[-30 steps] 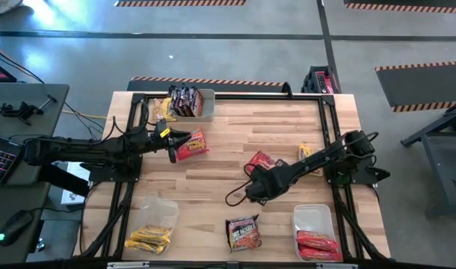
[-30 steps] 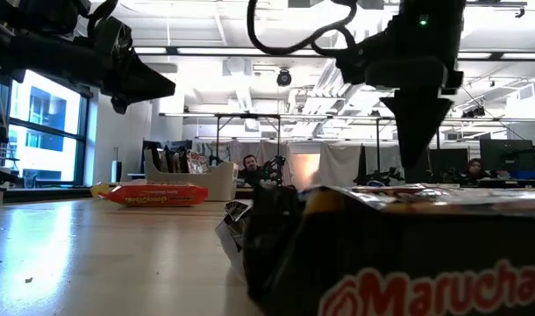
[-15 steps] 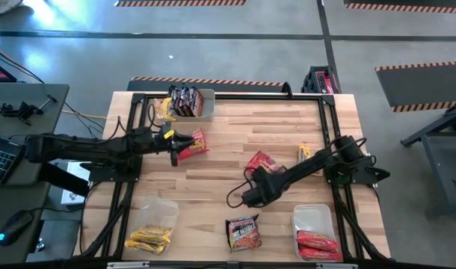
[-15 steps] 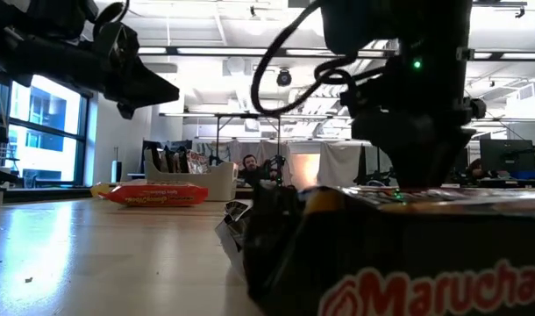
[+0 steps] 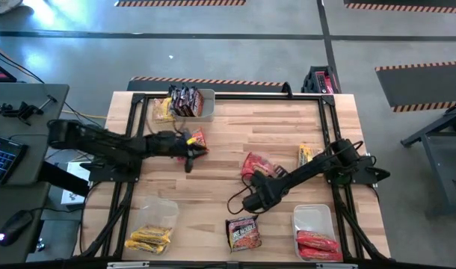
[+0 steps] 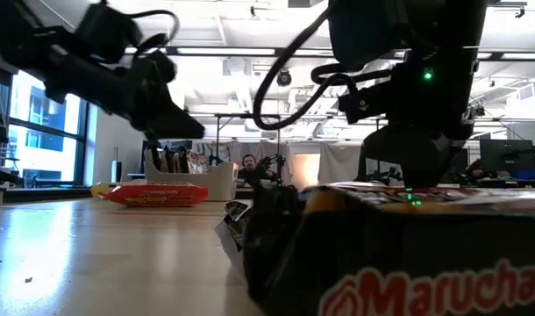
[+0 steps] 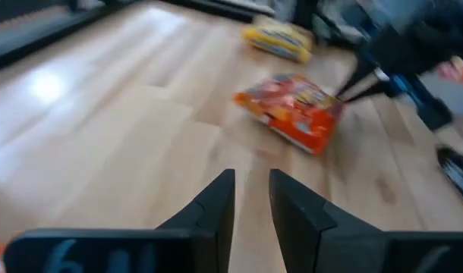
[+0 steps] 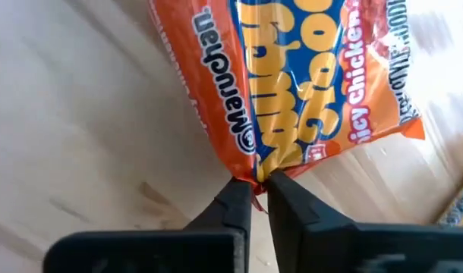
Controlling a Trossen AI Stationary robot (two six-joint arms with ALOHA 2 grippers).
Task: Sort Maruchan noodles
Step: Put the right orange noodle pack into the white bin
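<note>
Near tabletop centre-right, a red-orange pkt is being pinched at its corner by the right tool. In the right wrist view the fingers are closed on the crinkled edge of that pkt, which is labelled spicy chicken. So the step in hand, as judged: a grasp is being made on a red-orange pkt, w/ lift not yet done.

Left tool is being moved over the left-centre of the tabletop, beside another red-orange pkt. In its wrist view the fingers are narrowly parted w/ nothing between them.

Other pkts:
- dark ones in clear bin at the far edge, yellow one just beside it
- yellow stack near left corner
- red-orange ones in clear bin near right corner
- dark pkt lying loose at the near edge
- yellow pkt loose by the right arm

Next move prob calls for:
- pkt to be lifted clear w/o slipping, since only a thin corner is being held
- then handed over to the left tool
- care over the loose dark pkt close to that path
</note>
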